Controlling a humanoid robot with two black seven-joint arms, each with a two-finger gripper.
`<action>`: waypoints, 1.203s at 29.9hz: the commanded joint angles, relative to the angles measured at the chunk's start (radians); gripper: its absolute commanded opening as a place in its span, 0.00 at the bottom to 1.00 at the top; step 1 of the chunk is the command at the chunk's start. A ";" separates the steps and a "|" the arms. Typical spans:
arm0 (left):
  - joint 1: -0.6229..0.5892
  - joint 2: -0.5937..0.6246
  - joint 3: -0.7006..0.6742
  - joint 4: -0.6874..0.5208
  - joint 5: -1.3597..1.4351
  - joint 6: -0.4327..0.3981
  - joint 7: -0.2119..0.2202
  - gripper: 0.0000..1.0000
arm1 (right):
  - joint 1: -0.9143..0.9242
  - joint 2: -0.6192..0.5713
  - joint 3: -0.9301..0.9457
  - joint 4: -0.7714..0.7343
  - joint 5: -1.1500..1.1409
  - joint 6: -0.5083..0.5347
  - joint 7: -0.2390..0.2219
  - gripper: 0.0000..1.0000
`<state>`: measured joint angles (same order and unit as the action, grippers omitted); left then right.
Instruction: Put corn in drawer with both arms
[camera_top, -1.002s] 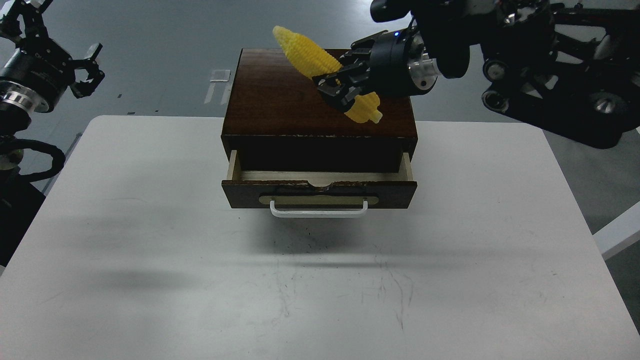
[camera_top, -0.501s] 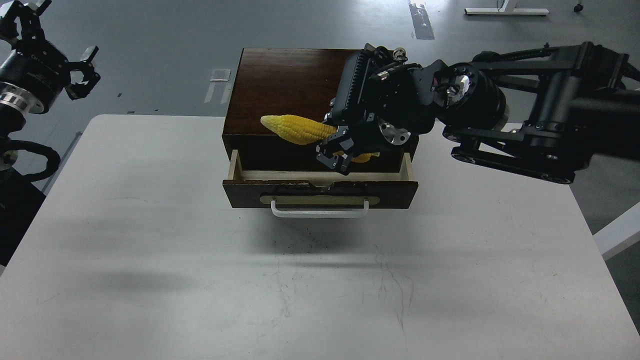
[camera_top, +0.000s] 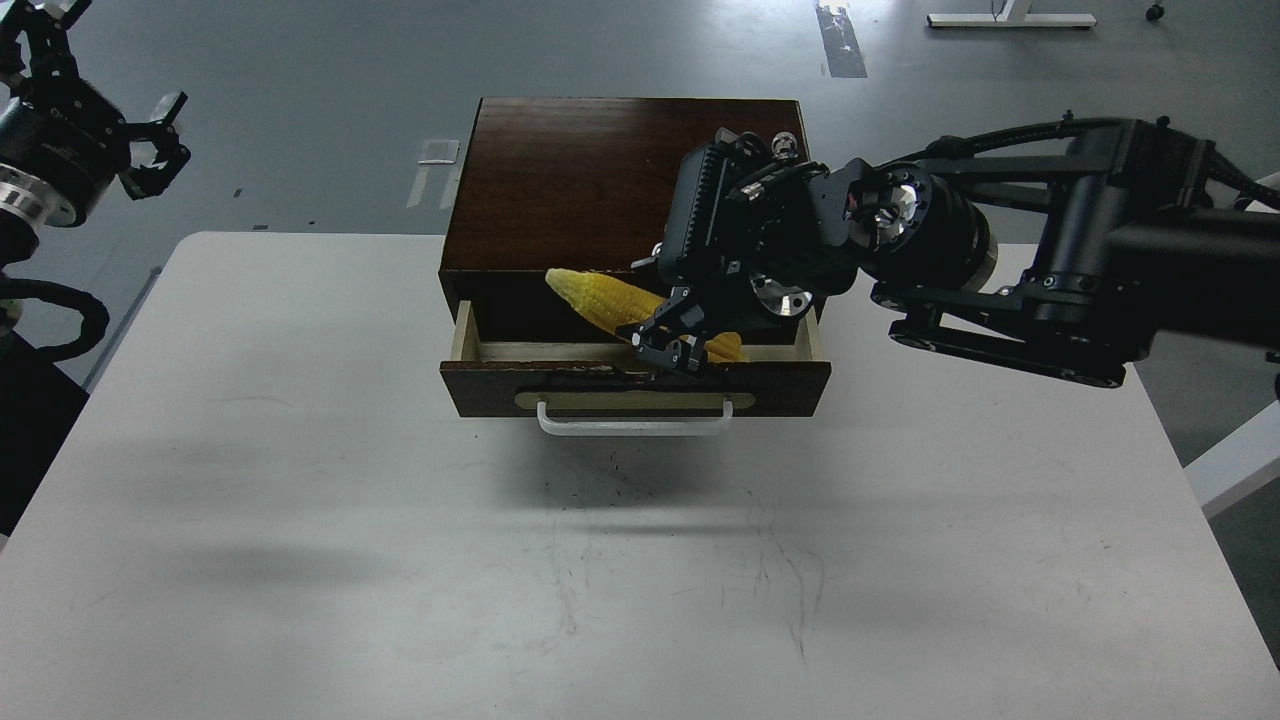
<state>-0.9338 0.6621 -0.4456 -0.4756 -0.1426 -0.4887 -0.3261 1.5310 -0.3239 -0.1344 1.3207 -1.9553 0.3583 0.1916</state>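
Right claw grasping corn over open drawer.

The right claw (camera_top: 672, 345) is clenched on the corn (camera_top: 610, 298), which lies tilted over the pulled-out drawer (camera_top: 634, 385), tip toward the far left, stub end showing to the right of the claw. The drawer sits in its box (camera_top: 560, 170) on the white surface (camera_top: 300, 520). The left claw (camera_top: 145, 140) hangs released at far left, well apart.

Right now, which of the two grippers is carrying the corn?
The right gripper, shut on the corn over the open drawer. The left gripper is raised far left, holding nothing.
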 joint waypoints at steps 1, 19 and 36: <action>0.000 0.007 -0.001 0.000 -0.002 0.000 0.006 0.98 | 0.004 -0.018 0.021 0.000 0.012 -0.005 0.000 0.85; 0.000 0.027 -0.010 0.006 -0.009 0.000 -0.007 0.98 | 0.003 -0.153 0.352 -0.259 0.803 -0.009 -0.007 1.00; 0.007 -0.010 -0.076 0.032 -0.057 0.000 -0.005 0.98 | -0.092 -0.264 0.432 -0.687 1.884 -0.056 -0.066 1.00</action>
<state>-0.9264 0.6628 -0.4948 -0.4453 -0.1886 -0.4886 -0.3338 1.4897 -0.5676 0.2661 0.6985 -0.2760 0.2974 0.1238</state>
